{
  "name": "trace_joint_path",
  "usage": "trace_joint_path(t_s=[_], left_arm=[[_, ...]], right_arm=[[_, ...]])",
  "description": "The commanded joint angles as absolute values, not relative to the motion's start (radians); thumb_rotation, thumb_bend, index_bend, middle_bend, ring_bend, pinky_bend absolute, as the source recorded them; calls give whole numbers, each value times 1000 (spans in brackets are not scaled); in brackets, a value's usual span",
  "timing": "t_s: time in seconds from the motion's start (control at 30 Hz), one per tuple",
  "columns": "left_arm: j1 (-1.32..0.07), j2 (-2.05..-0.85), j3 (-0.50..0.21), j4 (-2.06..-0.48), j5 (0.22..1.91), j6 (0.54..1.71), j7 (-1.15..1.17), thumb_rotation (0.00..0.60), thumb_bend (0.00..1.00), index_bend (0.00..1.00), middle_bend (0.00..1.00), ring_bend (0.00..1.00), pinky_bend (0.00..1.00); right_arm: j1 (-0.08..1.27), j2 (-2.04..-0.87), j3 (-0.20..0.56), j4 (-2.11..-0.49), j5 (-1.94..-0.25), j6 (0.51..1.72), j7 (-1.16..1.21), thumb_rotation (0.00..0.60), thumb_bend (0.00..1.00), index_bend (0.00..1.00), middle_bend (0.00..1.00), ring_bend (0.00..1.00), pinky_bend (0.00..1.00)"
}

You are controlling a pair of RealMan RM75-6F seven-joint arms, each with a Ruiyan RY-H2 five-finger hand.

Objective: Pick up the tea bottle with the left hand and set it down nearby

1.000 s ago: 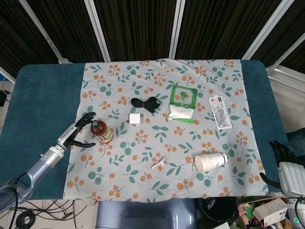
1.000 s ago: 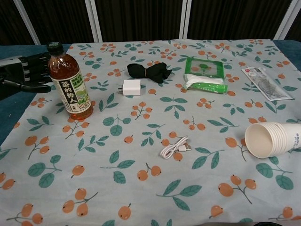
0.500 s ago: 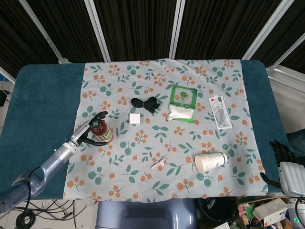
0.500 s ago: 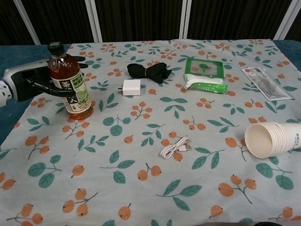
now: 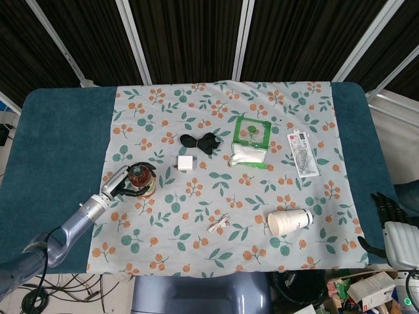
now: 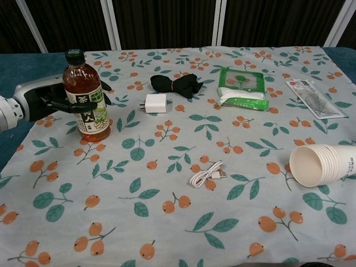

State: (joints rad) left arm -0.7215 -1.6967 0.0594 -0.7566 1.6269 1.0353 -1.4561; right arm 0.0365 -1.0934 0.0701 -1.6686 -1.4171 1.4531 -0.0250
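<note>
Clearly the risk lay in the grip: the left hand (image 6: 53, 99) had its dark fingers (image 6: 78, 104) wrapped round the middle of the tea bottle (image 6: 84, 95), which stood upright on the floral tablecloth (image 6: 178, 183) near its left edge. I judged that a hold so low on a tall, full bottle could let it tip or slip on lifting, and a careless set-down might topple it toward the white charger (image 6: 156, 103) close by. How tightly the fingers pressed behind the bottle was hidden. The right hand (image 5: 387, 219) showed only partly at the frame's edge; it was open.
</note>
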Motion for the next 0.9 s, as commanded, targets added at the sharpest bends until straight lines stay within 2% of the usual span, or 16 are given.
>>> trace_joint_path(t_s=[0.03, 0.27, 0.4, 0.57, 0.67, 0.9], left_arm=[[-732, -1659, 41, -811, 1618, 1050, -1439, 600, 629, 344, 403, 352, 490], [-775, -1510, -12, -1026, 1613, 1082, -1404, 600, 629, 344, 405, 352, 490], [-794, -1434, -59, -1140, 1601, 1105, -1267, 600, 629, 343, 405, 352, 490], [-805, -1387, -121, -1262, 1561, 1124, -891, 600, 628, 342, 405, 344, 490], [-805, -1391, -133, -1287, 1568, 1151, -661, 600, 625, 341, 405, 342, 490], [-793, -1505, -139, -1138, 1692, 1349, -106, 600, 624, 350, 412, 336, 490]], right_arm=[[37, -1093, 70, -1669, -1418, 1452, -24, 600, 126, 0, 38, 60, 151], [38, -1093, 67, -1673, -1418, 1448, -26, 600, 127, 0, 38, 60, 151], [38, -1091, 68, -1677, -1412, 1444, -26, 600, 126, 0, 38, 60, 151], [38, -1091, 68, -1680, -1408, 1441, -30, 600, 126, 0, 38, 60, 151], [39, -1091, 67, -1682, -1407, 1439, -33, 600, 127, 0, 38, 60, 151], [39, -1091, 67, -1685, -1404, 1438, -39, 600, 126, 0, 38, 60, 151]])
